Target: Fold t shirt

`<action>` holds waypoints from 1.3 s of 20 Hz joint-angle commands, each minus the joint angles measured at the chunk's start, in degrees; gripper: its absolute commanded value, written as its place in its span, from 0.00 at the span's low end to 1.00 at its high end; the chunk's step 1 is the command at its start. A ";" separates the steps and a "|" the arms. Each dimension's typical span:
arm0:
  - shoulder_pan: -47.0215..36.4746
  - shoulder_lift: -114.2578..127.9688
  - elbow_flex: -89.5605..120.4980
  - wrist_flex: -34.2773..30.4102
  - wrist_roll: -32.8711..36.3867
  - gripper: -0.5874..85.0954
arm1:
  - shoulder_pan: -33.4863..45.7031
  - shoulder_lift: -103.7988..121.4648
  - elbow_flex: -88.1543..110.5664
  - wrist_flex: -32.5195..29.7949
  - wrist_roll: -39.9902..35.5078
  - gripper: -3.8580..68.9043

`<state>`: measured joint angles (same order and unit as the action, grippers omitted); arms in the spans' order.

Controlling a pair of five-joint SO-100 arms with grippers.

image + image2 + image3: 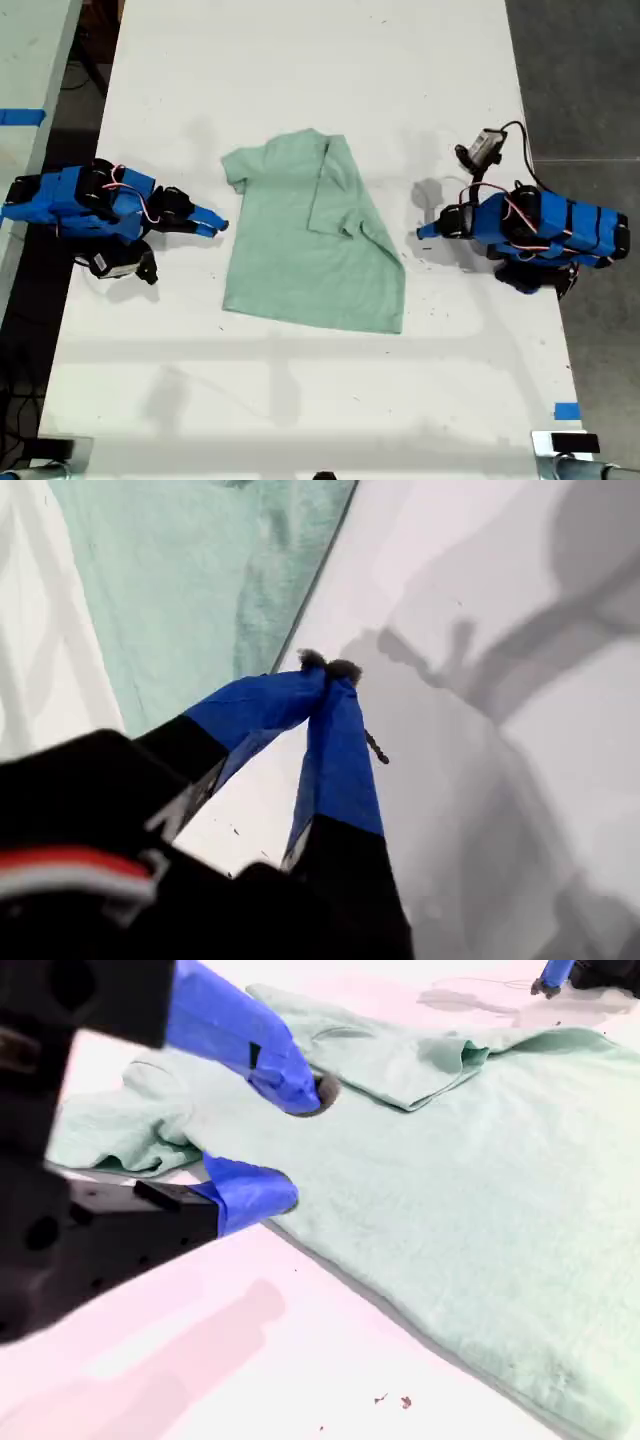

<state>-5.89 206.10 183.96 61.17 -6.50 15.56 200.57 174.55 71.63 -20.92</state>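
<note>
The pale mint t shirt [300,250] lies flat in the middle of the white table [300,60]. Its side towards the exterior view's right is folded in over the body. My first gripper [426,231] is on the arm at the exterior view's right. It is shut and empty, its tips [328,665] low over bare table just off the t shirt [170,590]. My second gripper [210,223] is at the exterior view's left. It stands open [295,1145] at the edge of the t shirt [480,1190], near a sleeve [110,1135], holding nothing.
Dark floor [580,70] runs along the table's edge at the exterior view's right. A second pale table with blue tape [20,117] stands at that view's left. Another strip of blue tape [566,411] marks the near corner on the right.
</note>
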 commanded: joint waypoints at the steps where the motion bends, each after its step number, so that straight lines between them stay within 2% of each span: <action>1: -0.35 0.35 -0.18 0.26 0.44 0.15 | -0.62 0.79 2.46 -0.09 0.70 0.05; 21: -0.44 0.35 -0.18 0.26 0.44 0.15 | -0.53 0.79 2.64 0.00 1.49 0.05; 26: -9.67 0.35 0.00 0.00 2.46 0.15 | -0.70 0.79 2.64 0.00 1.49 0.05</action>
<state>-13.01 206.10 183.96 61.17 -5.27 15.29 200.57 174.64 71.63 -20.57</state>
